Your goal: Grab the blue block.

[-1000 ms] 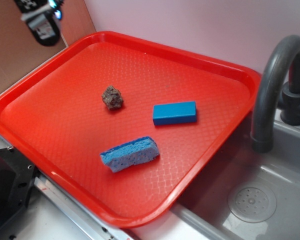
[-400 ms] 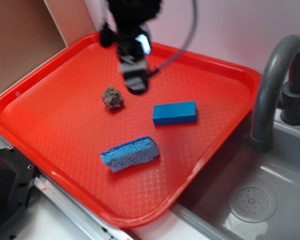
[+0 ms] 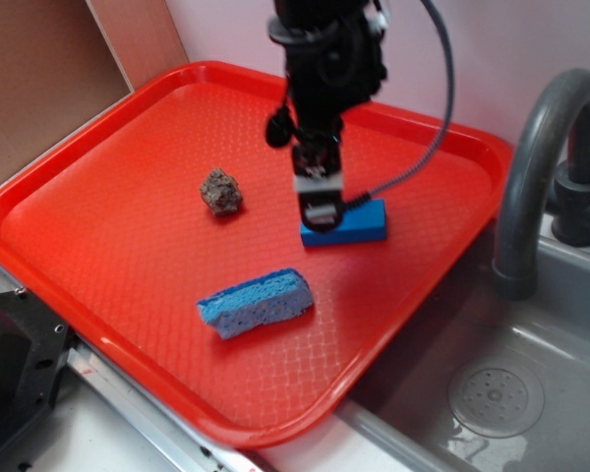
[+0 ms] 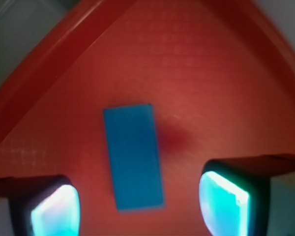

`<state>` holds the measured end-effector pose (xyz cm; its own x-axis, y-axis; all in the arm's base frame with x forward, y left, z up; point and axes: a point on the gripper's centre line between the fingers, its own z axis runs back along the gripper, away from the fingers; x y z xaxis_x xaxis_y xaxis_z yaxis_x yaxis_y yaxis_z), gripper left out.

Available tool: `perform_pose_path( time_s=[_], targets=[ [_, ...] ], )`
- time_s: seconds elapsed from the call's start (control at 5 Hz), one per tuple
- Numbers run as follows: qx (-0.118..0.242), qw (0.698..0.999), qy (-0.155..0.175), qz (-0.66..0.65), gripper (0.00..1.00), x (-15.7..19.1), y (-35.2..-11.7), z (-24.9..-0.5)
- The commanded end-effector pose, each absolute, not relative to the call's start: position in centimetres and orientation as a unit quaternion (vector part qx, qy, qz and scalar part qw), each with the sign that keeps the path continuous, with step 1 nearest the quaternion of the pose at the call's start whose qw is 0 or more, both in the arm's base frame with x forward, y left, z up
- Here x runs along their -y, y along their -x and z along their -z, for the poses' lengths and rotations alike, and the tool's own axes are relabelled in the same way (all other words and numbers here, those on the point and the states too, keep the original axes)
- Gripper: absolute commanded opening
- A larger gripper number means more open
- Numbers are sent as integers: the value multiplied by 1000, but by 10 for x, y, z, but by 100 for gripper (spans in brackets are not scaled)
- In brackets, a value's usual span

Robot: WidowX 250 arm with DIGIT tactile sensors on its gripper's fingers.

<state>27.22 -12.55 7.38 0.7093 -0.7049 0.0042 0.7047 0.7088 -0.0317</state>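
Observation:
The blue block [image 3: 357, 224] lies flat on the red tray [image 3: 128, 246], right of centre. My gripper [image 3: 320, 211] hangs over the block's left end, pointing down. In the wrist view the block [image 4: 133, 155] lies lengthwise between my two fingertips, which stand wide apart on either side of its near end and do not touch it. The gripper [image 4: 137, 204] is open and empty.
A light blue porous sponge [image 3: 256, 302] lies near the tray's front. A small brown rock [image 3: 220, 191] sits left of the block. A grey faucet [image 3: 541, 157] and sink [image 3: 501, 393] are to the right. A brown wall stands at the back left.
The arm has swung from the tray's back left corner across to above the blue block and come down. The block, sponge and rock have not moved.

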Motion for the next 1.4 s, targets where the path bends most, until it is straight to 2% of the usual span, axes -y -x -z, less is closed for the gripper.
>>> perform_pose_path(
  time_s=[0.0, 0.2, 0.4, 0.8, 1.0, 1.2],
  targets=[
    [-16, 914, 10, 405, 100, 139, -278, -46],
    [-26, 912, 12, 409, 100, 139, -277, -38],
    [-22, 913, 2, 408, 0, 140, -276, -41],
    [-25, 908, -8, 419, 0, 149, -270, -40],
    [-89, 934, -20, 346, 0, 132, -273, -73],
    [-41, 970, 16, 239, 0, 100, -273, -122]
  ],
)
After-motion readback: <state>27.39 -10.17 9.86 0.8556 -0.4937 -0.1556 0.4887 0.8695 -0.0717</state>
